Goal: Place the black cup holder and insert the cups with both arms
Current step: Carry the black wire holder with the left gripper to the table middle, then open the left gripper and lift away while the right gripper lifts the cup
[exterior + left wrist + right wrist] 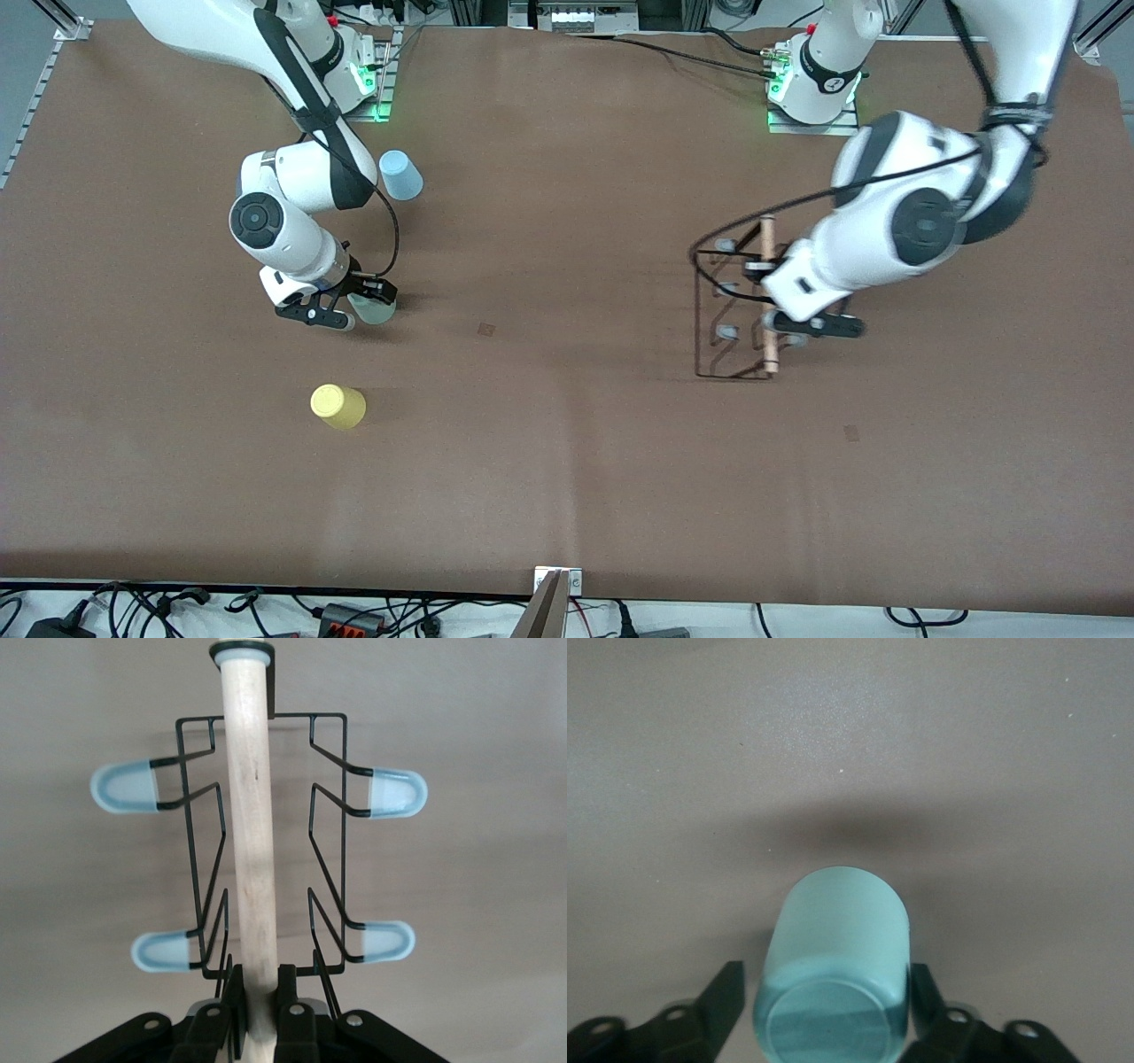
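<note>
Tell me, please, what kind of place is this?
Probably a robotics lab bench, not a home. Two arms are bolted at the edge of a brown-covered table; the left gripper holds the black cup holder, the right gripper is closing on a mint cup; loose cables lie along the table's edge.

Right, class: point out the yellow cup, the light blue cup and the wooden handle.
yellow cup (337, 406), front view, on its side wall.
light blue cup (400, 175), front view, on its side.
wooden handle (251, 833), left wrist view, mid-rod.
</note>
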Available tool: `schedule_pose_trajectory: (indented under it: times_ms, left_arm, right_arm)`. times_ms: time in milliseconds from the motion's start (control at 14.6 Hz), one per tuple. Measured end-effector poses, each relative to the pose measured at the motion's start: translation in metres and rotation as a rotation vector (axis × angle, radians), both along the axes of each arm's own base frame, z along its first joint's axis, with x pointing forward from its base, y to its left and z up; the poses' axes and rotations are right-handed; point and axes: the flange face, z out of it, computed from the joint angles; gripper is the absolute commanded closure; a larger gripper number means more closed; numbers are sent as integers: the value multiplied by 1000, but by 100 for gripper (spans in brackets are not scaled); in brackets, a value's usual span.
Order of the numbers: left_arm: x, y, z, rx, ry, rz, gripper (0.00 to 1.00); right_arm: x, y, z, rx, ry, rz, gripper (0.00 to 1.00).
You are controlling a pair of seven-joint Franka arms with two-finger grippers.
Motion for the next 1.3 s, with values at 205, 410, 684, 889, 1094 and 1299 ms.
schedule_pose_trajectory:
  times_ms: [205, 410, 684, 889, 1094, 1299]
  left_arm:
    - [-31, -90, -20, 3, -20, 8, 99]
    - [-55, -152, -39, 6, -20, 35, 99]
    - [-68, -195, -55, 41, -27, 37, 96]
    - [-67, -202, -59, 47, -31, 41, 0]
    - [-63, -202, -54, 51, -49, 38, 0]
    - [-53, -196, -42, 56, -88, 41, 0]
  right_arm:
    - [0, 0, 1, 0, -2, -2, 56]
    - [2, -1, 4, 1, -3, -3, 61]
    - [15, -1, 47, 7, -7, -4, 64]
    - [23, -12, 101, 13, -10, -13, 64]
    - [28, -17, 143, 15, 8, -10, 64]
    - [37, -26, 168, 15, 27, -25, 64]
